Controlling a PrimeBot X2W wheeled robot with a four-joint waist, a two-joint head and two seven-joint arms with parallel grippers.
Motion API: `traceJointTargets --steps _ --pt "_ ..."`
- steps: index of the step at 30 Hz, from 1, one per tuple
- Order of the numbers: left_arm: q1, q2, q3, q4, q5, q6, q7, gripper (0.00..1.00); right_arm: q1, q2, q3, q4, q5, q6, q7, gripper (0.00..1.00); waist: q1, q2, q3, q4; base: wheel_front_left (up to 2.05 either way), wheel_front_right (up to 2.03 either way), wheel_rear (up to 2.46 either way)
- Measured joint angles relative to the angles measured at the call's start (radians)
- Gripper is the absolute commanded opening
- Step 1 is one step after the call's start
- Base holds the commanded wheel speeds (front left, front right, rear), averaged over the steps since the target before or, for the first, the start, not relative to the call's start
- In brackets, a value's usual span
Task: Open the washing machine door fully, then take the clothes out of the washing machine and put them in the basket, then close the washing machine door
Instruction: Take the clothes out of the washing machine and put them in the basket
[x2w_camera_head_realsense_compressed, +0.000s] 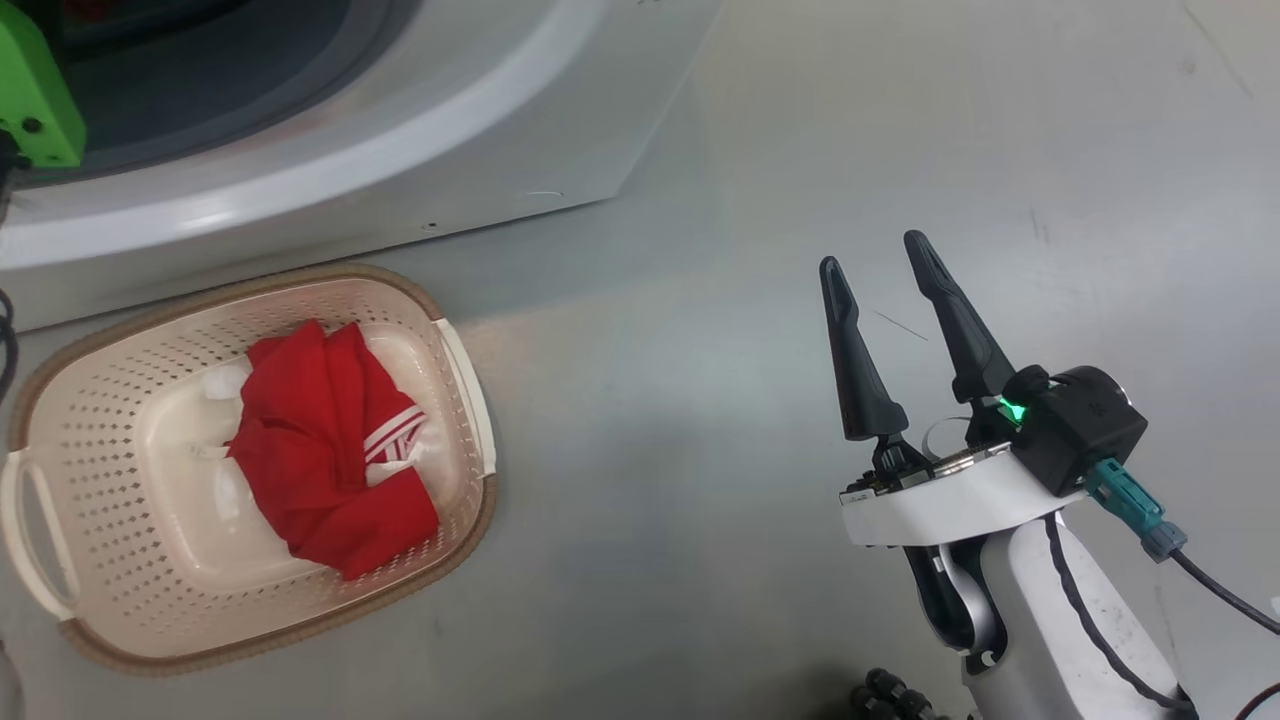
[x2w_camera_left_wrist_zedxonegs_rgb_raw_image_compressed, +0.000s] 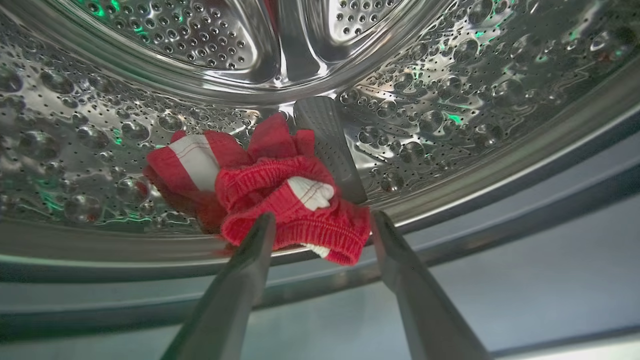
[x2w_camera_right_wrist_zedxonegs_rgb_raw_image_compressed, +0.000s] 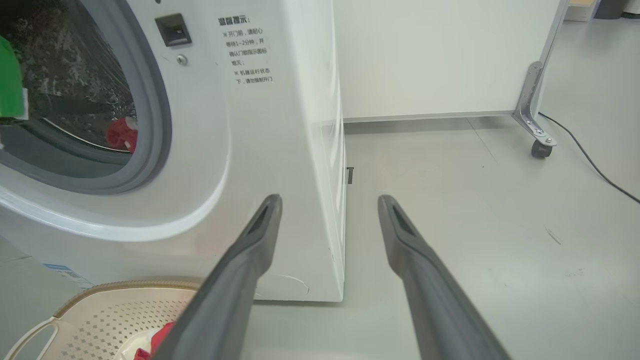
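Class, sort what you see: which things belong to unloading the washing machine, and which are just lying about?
Job: washing machine, drum, red garment in drum, basket, red garment in basket, left gripper, right gripper.
Lying about: white partition, castor, black cable.

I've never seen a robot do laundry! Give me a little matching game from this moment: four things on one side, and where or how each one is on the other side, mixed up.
Things:
1. basket
2. left gripper
3. right gripper
4. drum

Descriptions:
A. open, over bare floor
B. shiny steel, dotted with holes
C. on the floor in front of the washing machine, with a red garment inside
D. open, fingertips either side of a red bundle

Pairs: 1-C, 2-D, 3-A, 4-B
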Motion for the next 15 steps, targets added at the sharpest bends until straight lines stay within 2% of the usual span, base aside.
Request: traceJointTargets --steps 7,15 --pt "-0.102 0.055 -0.004 0.041 0.022 -0.009 0.072 1.0 -0.027 0.0 0.029 0.001 0.018 -0.009 0.0 1.0 0.0 0.0 0.061 -0.072 0.0 0.0 0.0" --pt "-0.159 0.077 0.017 0.108 0.019 -0.006 0.148 1.0 -0.04 0.0 0.045 0.006 0.039 -0.02 0.0 1.0 0.0 0.0 0.105 -0.11 0.0 0.0 0.0"
